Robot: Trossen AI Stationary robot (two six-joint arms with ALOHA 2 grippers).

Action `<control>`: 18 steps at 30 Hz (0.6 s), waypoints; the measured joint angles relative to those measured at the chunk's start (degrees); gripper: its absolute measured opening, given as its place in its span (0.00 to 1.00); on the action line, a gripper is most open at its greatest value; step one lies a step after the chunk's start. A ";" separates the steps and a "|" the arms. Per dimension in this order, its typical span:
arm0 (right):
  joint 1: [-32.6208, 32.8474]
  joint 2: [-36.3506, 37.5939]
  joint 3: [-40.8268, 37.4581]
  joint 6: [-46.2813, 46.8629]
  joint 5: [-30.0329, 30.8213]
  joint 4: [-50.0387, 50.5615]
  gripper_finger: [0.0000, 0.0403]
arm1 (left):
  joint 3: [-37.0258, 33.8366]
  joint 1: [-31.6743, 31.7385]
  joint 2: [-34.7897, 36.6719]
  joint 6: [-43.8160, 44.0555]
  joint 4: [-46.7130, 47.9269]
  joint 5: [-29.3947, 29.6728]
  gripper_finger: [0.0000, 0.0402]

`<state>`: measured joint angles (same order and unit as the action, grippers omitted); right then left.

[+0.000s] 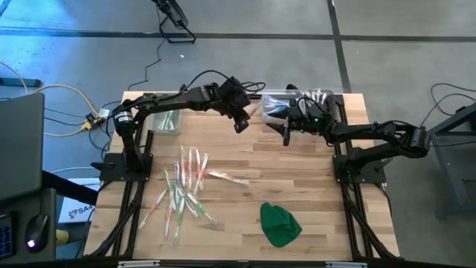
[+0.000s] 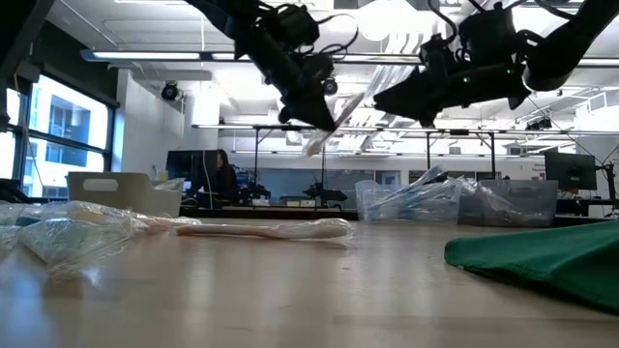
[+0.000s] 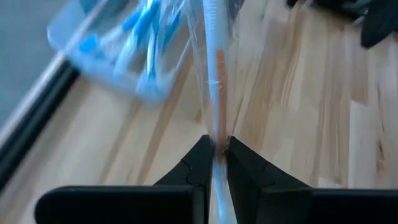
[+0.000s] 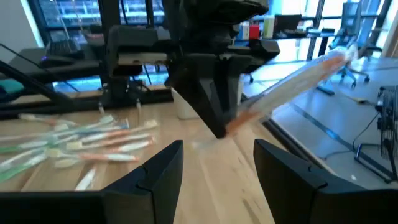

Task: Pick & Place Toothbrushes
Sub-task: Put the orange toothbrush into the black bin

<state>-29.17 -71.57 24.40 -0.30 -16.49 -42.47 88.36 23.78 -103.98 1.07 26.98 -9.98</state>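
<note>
The left gripper [image 1: 241,125] is held raised over the far middle of the table [image 1: 312,186], its fingers closed tight on the end of one wrapped toothbrush [image 3: 214,74] with an orange accent, which projects forward from the jaws. In the low view the stick is seen tilted, clear of the tabletop. Facing it, the right gripper [image 1: 285,138] is kept near, fingers about half open and holding nothing; in its own wrist view the held toothbrush is seen just beyond its fingertips [image 4: 163,163].

The remaining toothbrushes [image 1: 186,190] are left scattered on the near-left part of the table, with one lying apart towards the middle. A clear bin [image 1: 279,104] already holding packed brushes is seen at the far edge, behind the right gripper; a second bin [image 1: 165,120] sits at the far left. A green cloth [image 1: 280,224] lies near the front.

A handover or a drop into the far bin appears to be in hand. The step is best done slowly: the stick is gripped only at its tip, so swing should be avoided, and its free end should be lined up between the open fingers or over the bin before release.
</note>
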 joint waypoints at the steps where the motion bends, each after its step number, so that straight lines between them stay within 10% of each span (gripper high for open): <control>1: 0.00 0.00 0.00 0.00 0.00 -0.57 0.47 | 0.00 -0.03 0.00 -0.98 -1.18 -0.05 0.08; 18: 0.04 -1.03 0.00 5.54 5.44 -3.50 0.47 | 0.00 -0.96 -0.10 -6.87 -8.07 -3.82 0.08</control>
<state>-29.12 -72.60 24.40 5.24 -11.05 -45.97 88.36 22.83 -104.09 -5.81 18.91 -13.80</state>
